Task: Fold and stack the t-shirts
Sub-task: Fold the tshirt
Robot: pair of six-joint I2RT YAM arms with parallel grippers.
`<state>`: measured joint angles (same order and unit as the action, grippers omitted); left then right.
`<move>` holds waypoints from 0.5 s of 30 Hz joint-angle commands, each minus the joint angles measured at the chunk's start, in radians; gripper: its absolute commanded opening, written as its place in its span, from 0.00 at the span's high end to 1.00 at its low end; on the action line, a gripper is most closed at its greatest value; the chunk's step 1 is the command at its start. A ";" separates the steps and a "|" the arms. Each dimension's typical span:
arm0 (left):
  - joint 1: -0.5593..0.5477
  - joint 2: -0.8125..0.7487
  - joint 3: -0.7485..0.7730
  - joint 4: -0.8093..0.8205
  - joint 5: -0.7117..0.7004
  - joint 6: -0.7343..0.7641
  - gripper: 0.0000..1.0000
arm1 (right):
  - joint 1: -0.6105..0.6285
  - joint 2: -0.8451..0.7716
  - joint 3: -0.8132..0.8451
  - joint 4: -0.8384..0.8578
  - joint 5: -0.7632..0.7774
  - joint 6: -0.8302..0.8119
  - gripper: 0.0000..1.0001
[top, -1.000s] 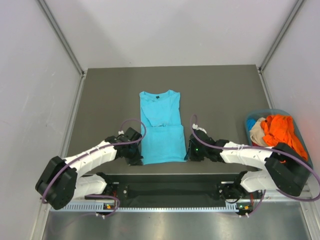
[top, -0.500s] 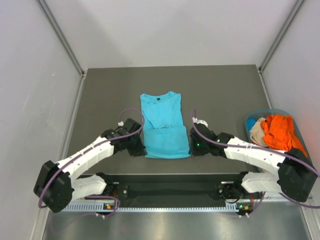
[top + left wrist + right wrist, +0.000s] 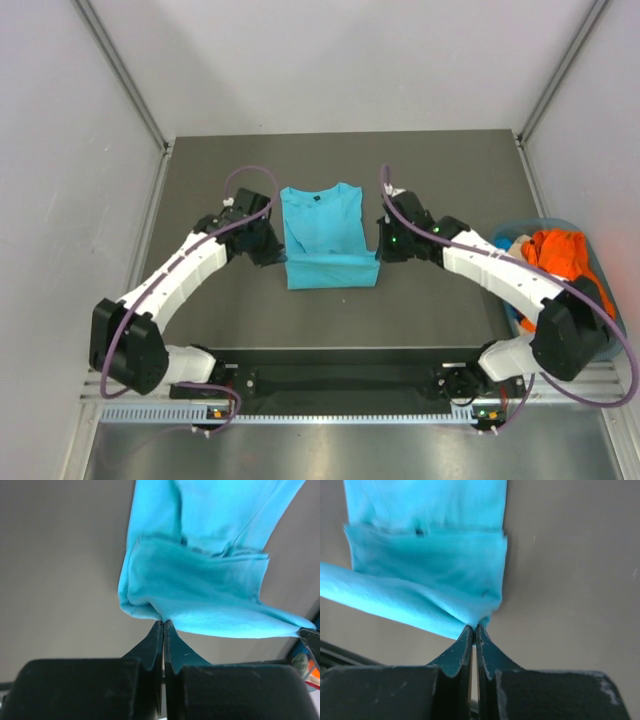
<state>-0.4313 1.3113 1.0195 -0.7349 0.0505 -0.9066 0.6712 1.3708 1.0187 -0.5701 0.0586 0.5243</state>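
The left pincer [image 3: 163, 624] is shut tight on the blue shirt [image 3: 322, 228] at its left fold corner — the right pincer [image 3: 473, 626] pinches the right one. The shirt lies mid-table [image 3: 450, 180], its near half folded over. An orange shirt [image 3: 558, 256] sits in the basket [image 3: 548, 223].

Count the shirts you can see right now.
4 for certain: a turquoise shirt in the middle of the table, and orange, beige and blue shirts in the basket at the right. The right arm covers part of that basket, so more may be hidden.
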 commanded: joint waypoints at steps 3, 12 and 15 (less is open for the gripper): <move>0.065 0.109 0.193 0.008 0.029 0.110 1.00 | -0.090 0.124 0.213 -0.040 -0.045 -0.125 1.00; 0.172 0.373 0.477 0.009 0.058 0.181 1.00 | -0.160 0.425 0.589 -0.083 -0.114 -0.173 1.00; 0.195 0.466 0.574 0.017 0.064 0.198 1.00 | -0.182 0.512 0.701 -0.086 -0.131 -0.170 1.00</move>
<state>-0.2611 1.7298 1.4944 -0.7357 0.1009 -0.7555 0.5175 1.8271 1.6096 -0.6491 -0.0429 0.3771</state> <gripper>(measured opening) 0.011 0.010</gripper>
